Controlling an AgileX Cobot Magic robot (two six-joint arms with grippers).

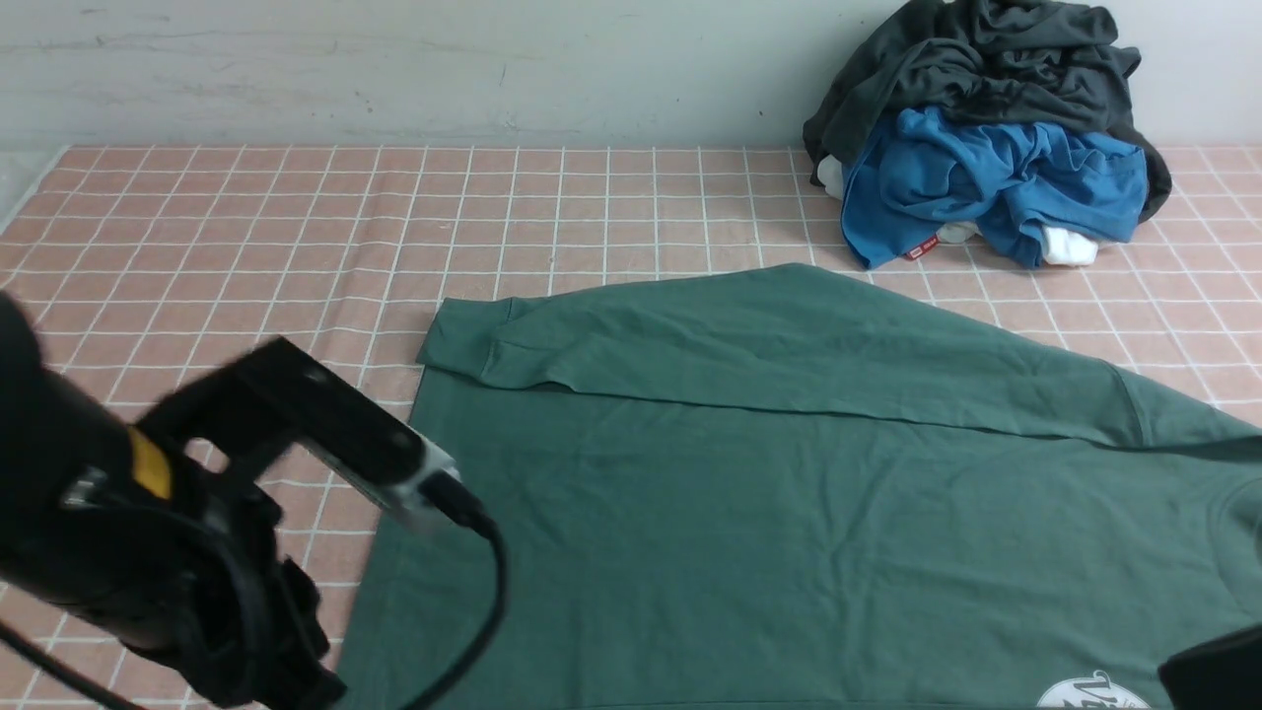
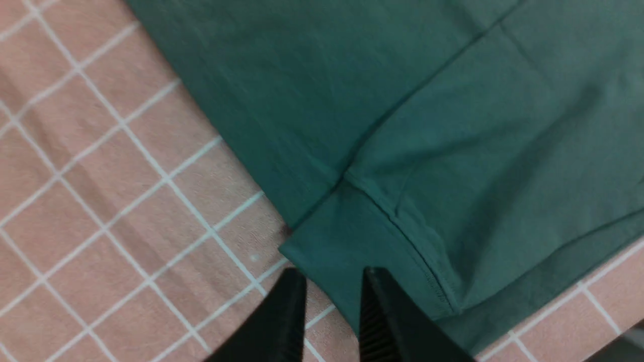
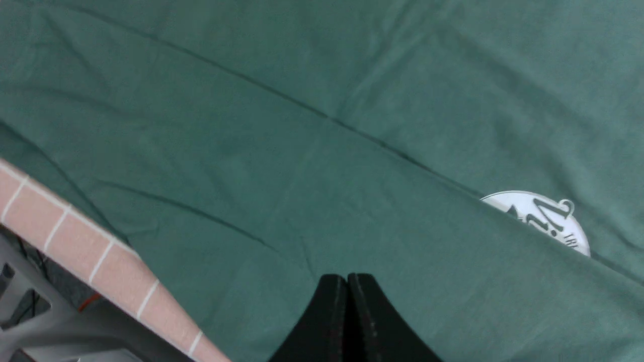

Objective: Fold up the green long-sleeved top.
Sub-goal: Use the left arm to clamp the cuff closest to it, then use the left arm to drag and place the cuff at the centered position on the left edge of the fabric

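While left fingers (image 2: 289, 306) hung released over one cuff (image 2: 352, 236), right fingers (image 3: 332, 306) hovered clenched, empty, above one green top (image 3: 302, 151).

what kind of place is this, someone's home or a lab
Probably a robot test bench for laundry folding, not a home: a pink checked tablecloth against a bare wall, the green long-sleeved top partly folded, and a heap of other clothes behind it.

One green top (image 1: 789, 493), one clothes heap (image 1: 986, 128)
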